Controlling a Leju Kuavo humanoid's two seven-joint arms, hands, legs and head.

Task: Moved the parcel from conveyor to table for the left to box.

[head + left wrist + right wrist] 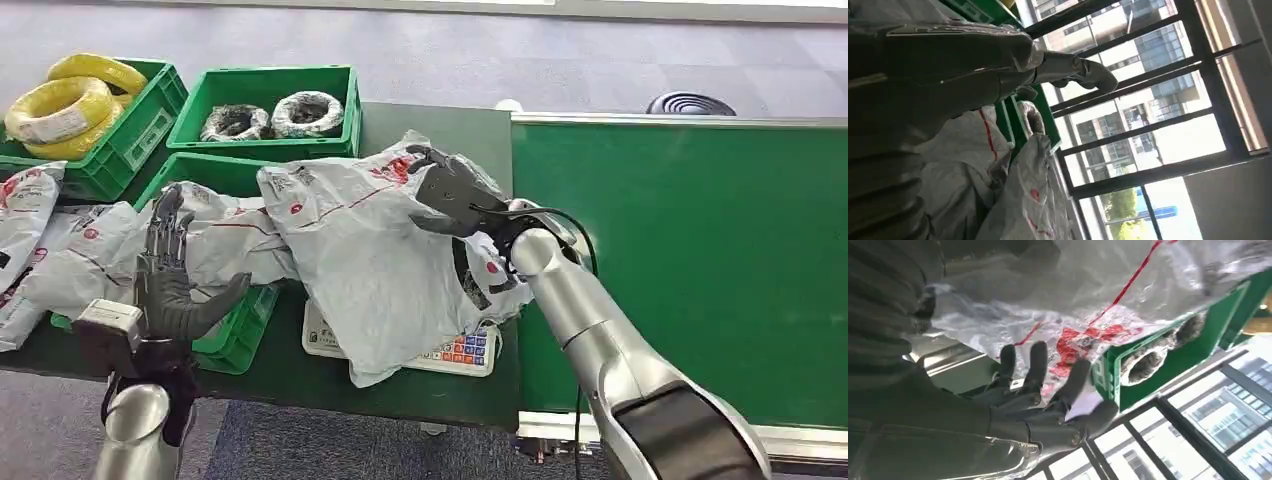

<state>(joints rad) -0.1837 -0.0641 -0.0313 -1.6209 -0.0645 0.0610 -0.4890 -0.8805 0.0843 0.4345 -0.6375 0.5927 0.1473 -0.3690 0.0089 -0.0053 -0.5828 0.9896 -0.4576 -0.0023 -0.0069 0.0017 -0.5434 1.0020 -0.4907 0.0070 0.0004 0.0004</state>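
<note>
The grey plastic parcel (360, 250) with red markings lies crumpled on the dark green table (300, 375), draped over a white scale (465, 352). My right hand (455, 195) rests at the parcel's right upper edge with its fingers spread and nothing gripped. The right wrist view shows this hand (1048, 410) open beside the parcel (1098, 290). My left hand (170, 270) stands raised with fingers apart over the front green crate (235, 335), holding nothing. In the left wrist view that hand (973, 65) hangs near the parcel (1023, 200).
The green conveyor (700, 250) runs along the right of the table. Several more grey parcels (90, 250) fill the front crate. At the back stand a crate of black coils (265, 110) and a crate of yellow coils (90, 110).
</note>
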